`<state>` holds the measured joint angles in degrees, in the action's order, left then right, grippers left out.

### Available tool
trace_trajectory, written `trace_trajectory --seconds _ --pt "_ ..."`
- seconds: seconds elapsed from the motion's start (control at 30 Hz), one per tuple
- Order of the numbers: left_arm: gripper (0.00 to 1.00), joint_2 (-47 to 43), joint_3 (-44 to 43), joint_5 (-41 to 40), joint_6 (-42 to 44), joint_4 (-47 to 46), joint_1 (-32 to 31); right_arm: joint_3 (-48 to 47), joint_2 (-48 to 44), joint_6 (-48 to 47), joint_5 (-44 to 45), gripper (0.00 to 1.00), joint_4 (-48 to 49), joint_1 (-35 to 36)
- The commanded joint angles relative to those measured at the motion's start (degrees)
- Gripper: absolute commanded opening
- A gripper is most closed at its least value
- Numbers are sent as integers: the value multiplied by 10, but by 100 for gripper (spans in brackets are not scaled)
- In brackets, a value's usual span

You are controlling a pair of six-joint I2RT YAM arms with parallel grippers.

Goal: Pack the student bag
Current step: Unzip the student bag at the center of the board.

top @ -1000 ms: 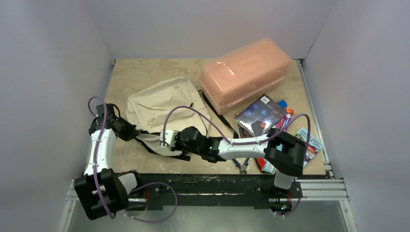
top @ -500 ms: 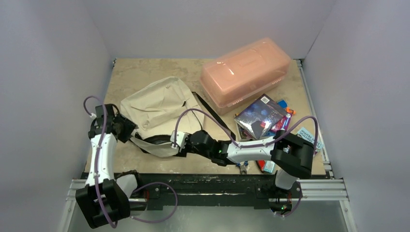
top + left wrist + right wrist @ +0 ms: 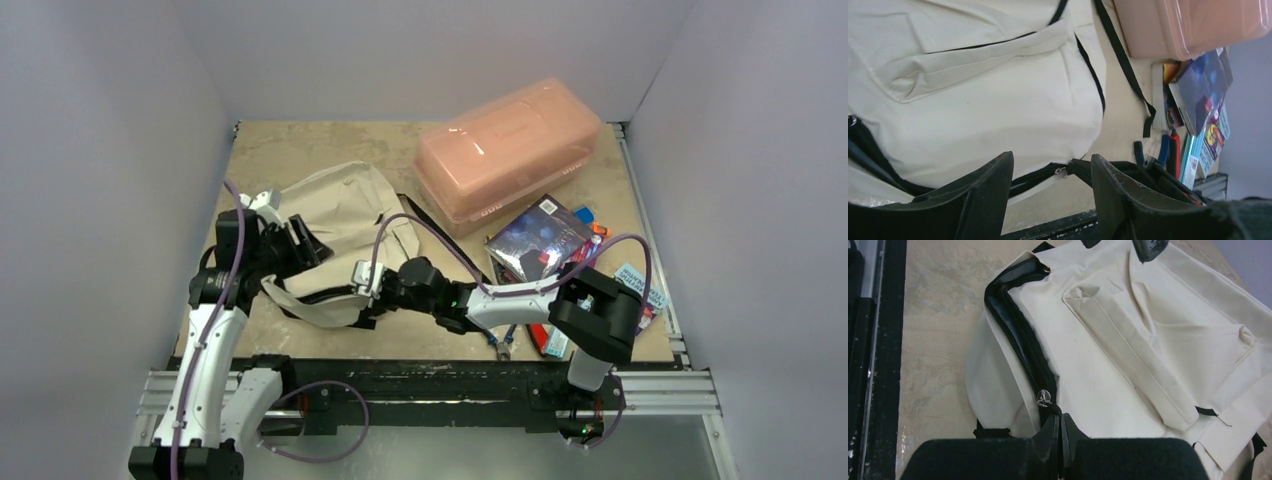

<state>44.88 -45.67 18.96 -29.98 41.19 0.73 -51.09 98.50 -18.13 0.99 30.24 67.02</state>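
- Two robot arms meet over the student bag (image 3: 345,215), which lies flat on the left half of the table (image 3: 270,150) with its front pocket facing up and its black zip edge turned toward the arms.
- On the right gripper (image 3: 1058,426), the jaws are pressed together at the zip trim, just beside the metal zip pull (image 3: 1043,397). Whether a sliver of trim is pinched between them cannot be told.
- The left gripper (image 3: 1052,165) hovers over the bag's near side with its fingers apart and nothing between them.
- The likeliest trouble is a tug on the zip with no counter-hold. The soft bag would probably slide or bunch rather than open, since the left claw grips nothing.
- A loose black strap (image 3: 432,222) trails toward the pink plastic box (image 3: 508,150) and could snag if the bag is dragged.
- Room is tight on the right, where the box and a pile of books (image 3: 540,240) sit near the bag. Bare tabletop shows behind and left of it, while the front rail (image 3: 450,375) lies just beyond the zip edge.
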Motion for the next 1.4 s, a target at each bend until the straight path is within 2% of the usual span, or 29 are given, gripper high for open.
trace_trajectory --seconds 0.0,0.1,0.2,0.33,0.47,0.53,0.63,0.73,0.9,0.97,1.1,1.27,1.37 --pt "59 74 -31 115 54 -22 -29 31 -36 45 -107 0 92 -41" --pt "60 131 -31 116 37 -14 -51 38 -39 63 -121 0 109 -55" --pt "60 184 -31 115 -27 10 -56 35 -39 56 -119 0 99 -55" --pt "58 235 -38 57 -77 26 -75 34 -38 52 -117 0 96 -55" --pt "58 265 -49 3 -61 17 -102 30 -37 53 -125 0 94 -55" --pt "56 291 -60 15 -44 22 -109 31 -38 54 -127 0 97 -55" --pt "46 316 -52 55 -35 9 -111 37 -41 59 -129 0 106 -55" --pt "43 310 -30 88 -36 -16 -111 41 -41 61 -126 0 111 -56" --pt "55 265 3 125 -50 -41 -111 43 -39 65 -127 0 114 -59" --pt "57 244 5 105 -58 -27 -110 42 -36 66 -127 0 113 -61" --pt "59 165 9 0 -96 16 -110 47 -36 72 -128 0 116 -68" --pt "62 110 13 -88 -243 92 -110 43 -34 72 -129 0 113 -70" --pt "60 129 2 -83 -318 148 -109 38 -34 73 -131 0 109 -70"
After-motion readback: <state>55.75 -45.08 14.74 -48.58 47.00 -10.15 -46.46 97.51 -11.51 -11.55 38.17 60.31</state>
